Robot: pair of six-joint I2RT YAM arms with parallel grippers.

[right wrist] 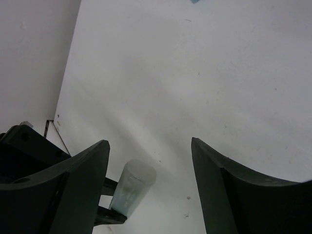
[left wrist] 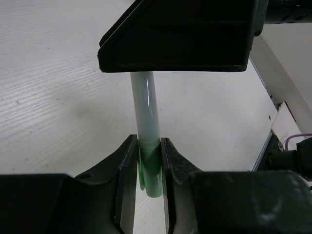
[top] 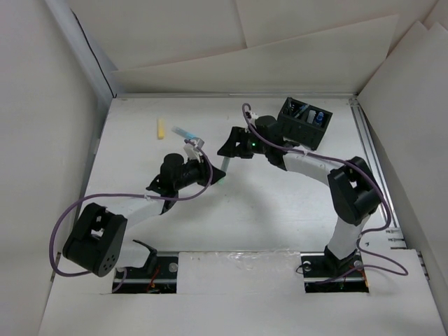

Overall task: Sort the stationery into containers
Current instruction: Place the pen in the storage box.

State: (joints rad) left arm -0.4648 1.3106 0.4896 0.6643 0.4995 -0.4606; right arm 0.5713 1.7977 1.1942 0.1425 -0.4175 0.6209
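From above, at mid-frame, the left gripper (top: 218,172) pinches a pale green marker (top: 225,164), with the right gripper (top: 229,145) just above it. The black organiser box (top: 304,123) sits upper right. In the left wrist view, the jaws are clamped on the marker (left wrist: 146,112) at bottom centre. In the right wrist view, the jaws stand apart, with the marker's end (right wrist: 134,187) at lower left between them.

Right gripper (right wrist: 149,144) fingers spread wide over the white table (right wrist: 204,78) with nothing pinched, a pale green marker (right wrist: 132,187) pokes up low in the gap just beside the view's left finger, its lower end clamped in the left gripper (right wrist: 111,214), unidentifiable light-blue bit (right wrist: 195,1) at top edge.
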